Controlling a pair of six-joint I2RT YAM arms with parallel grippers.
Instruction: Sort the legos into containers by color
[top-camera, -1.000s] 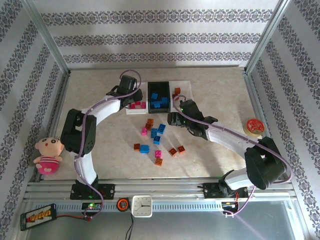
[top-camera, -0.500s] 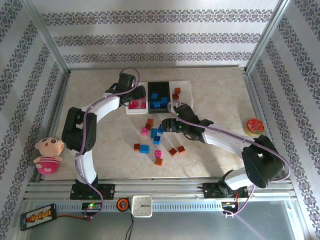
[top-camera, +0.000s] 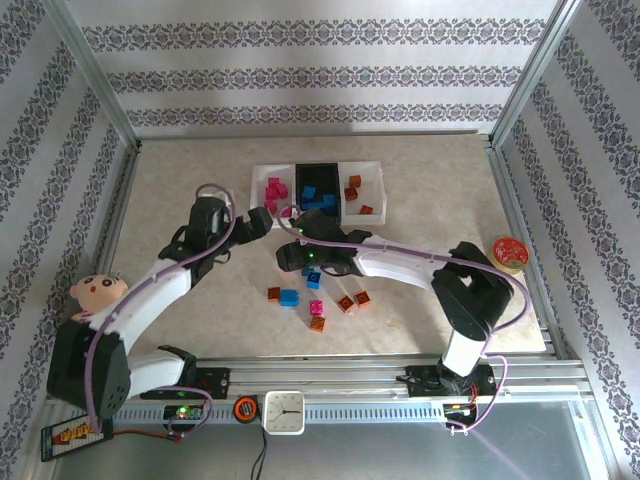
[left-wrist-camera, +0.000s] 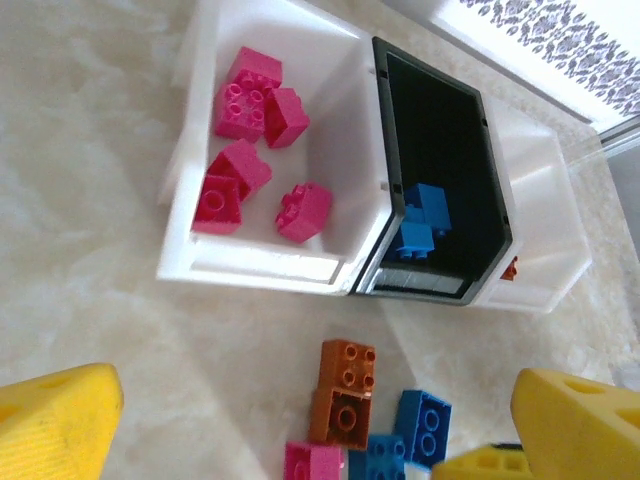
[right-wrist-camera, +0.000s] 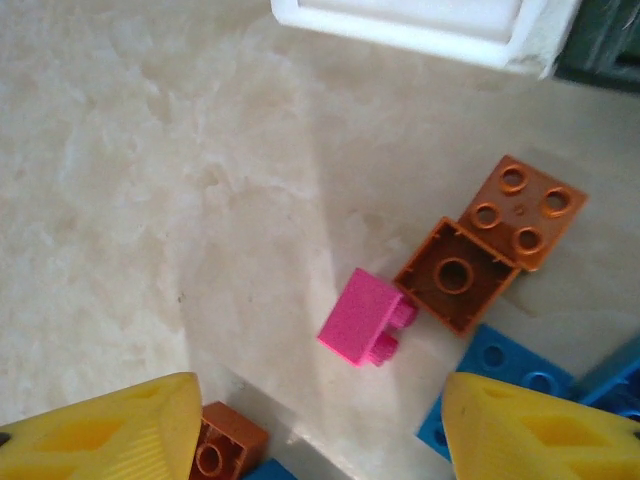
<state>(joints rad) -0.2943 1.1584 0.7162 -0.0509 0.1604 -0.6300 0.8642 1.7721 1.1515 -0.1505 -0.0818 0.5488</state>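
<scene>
legos (left-wrist-camera: 248, 95) in containers (left-wrist-camera: 340, 130), more legos before containers

Beige marbled tabletop (top-camera: 180, 180), striped damask walls (top-camera: 320, 70)

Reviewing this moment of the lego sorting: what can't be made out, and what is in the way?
Top view: the right arm covers part of the loose legos, so no count is possible.
Left wrist view: the far white bin is partly hidden behind the black bin; an orange sliver peeks out.
Right wrist view: the blue bricks are cut off by the frame edge and a yellow finger.
</scene>
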